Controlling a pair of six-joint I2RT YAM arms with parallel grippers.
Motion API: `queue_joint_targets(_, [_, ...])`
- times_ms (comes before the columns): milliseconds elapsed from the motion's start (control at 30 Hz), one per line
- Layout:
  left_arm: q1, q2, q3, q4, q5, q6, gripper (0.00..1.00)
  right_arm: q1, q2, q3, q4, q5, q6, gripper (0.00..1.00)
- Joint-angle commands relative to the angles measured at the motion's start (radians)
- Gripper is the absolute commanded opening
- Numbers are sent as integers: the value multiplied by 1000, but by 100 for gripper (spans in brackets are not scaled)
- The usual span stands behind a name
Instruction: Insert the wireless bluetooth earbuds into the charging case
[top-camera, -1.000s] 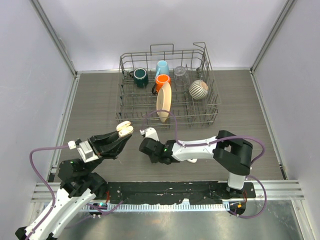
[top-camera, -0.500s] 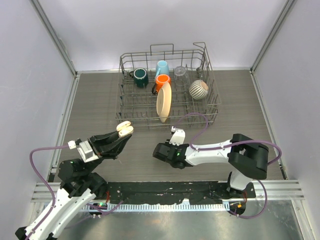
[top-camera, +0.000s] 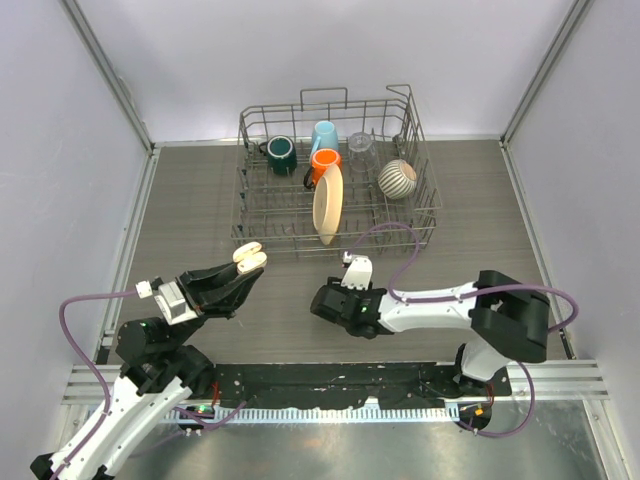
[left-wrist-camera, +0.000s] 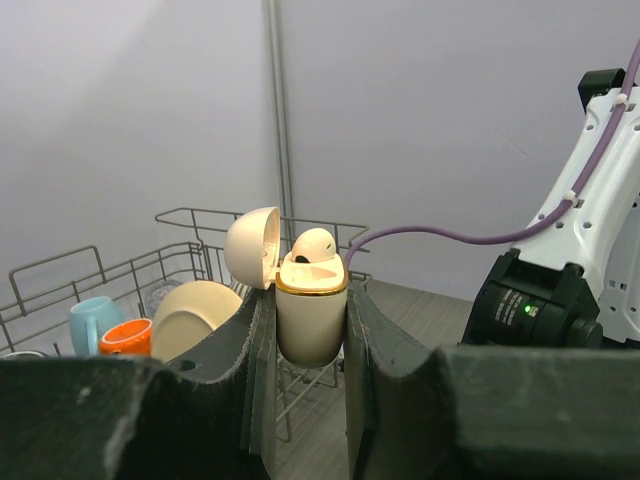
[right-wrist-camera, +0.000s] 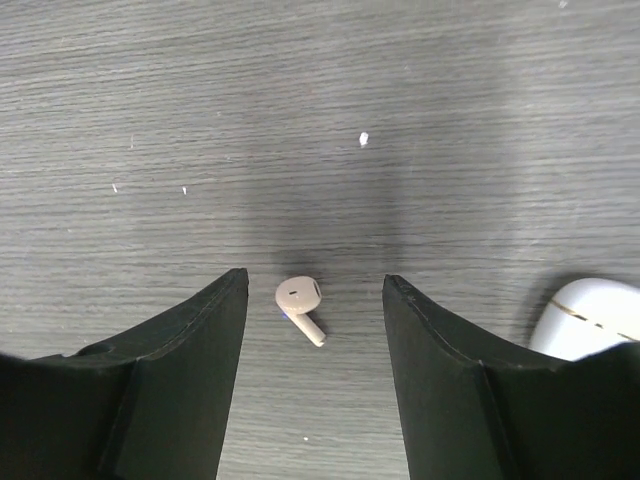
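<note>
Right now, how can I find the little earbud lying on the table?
Find the wire dish rack on the grey table, then the right gripper pointing down in front of it. The earbud lies between its open black fingers. It is tiny, cream, short-stemmed; the rounded white case beside it is bigger.

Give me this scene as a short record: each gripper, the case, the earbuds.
left gripper: shut on case
case: lid open, one earbud seated in it
right gripper: open, low over the table
loose earbud: lying on the table between the right fingers, untouched
second case: on the table beside the right gripper, only partly in view
</note>
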Motion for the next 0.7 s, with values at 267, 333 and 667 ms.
queue_joint_targets(267, [5,-3,29,44,-30,21,0,1,-283,-68,149,80,-394,65])
queue_joint_targets(333, [5,-14,26,43,-36,21,0,1,-327,-58,125,142,-390,69])
queue_joint_targets(667, [5,0,37,53,-23,11,0,-3,-298,23,29,-24,-593,73])
